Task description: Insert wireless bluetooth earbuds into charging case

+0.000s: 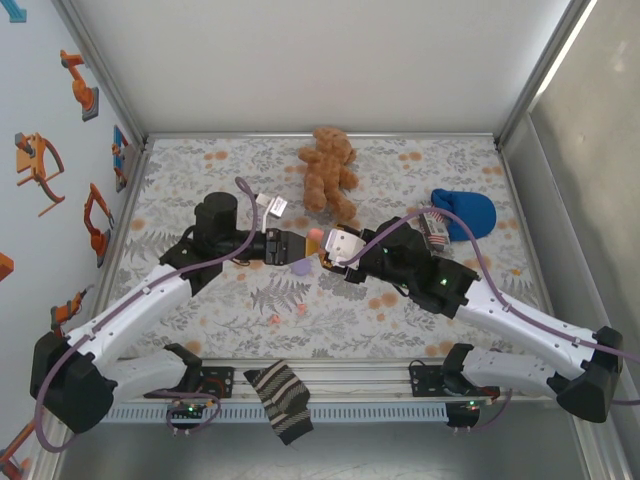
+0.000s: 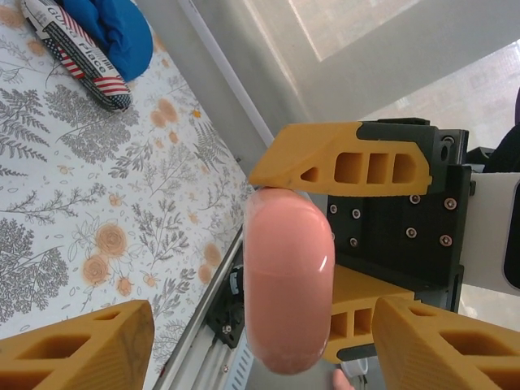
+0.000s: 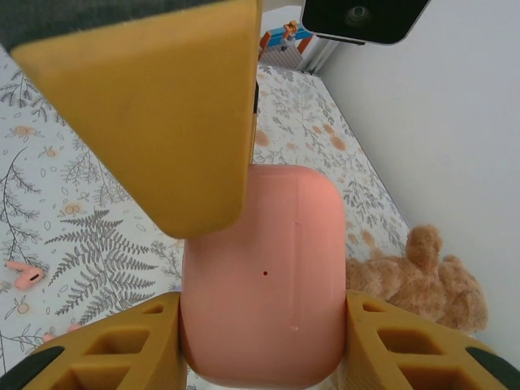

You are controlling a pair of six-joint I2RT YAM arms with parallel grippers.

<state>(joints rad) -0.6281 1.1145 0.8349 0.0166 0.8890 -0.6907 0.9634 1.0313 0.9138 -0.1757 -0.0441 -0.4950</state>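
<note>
Charging case (image 3: 260, 276): salmon-pink pebble, held up off the table over its middle, slightly toward the far edge. It looks shut in both wrist views; I see a seam but no lifted lid.

My right gripper (image 3: 260, 341): clamped on the case, 1 finger on each of its 2 sides, firm hold as far as I can see.

My left gripper (image 2: 264, 329): jaws apart, 1 finger either side of the case with a gap showing on both sides in my left wrist view. No contact there that I can make out. In the right wrist view 1 left finger looms across the case's upper corner; touching or not, I cannot tell.

Earbuds (image 1: 272, 318): 2 small reddish-pink bits lying loose on the table, between its middle and the near edge, well apart from the case. None held by me.

Purple disc (image 1: 300, 268): flat on the table just below the grippers.

Further out: teddy bear (image 1: 328, 170) by the far edge, blue cap (image 1: 465, 212) by the right edge, striped sock (image 1: 280, 400) draped over the near edge.

Progress, my judgement: early. Case lifted and steadied, nothing else done. Left: open the lid, pick up each earbud, seat both.
</note>
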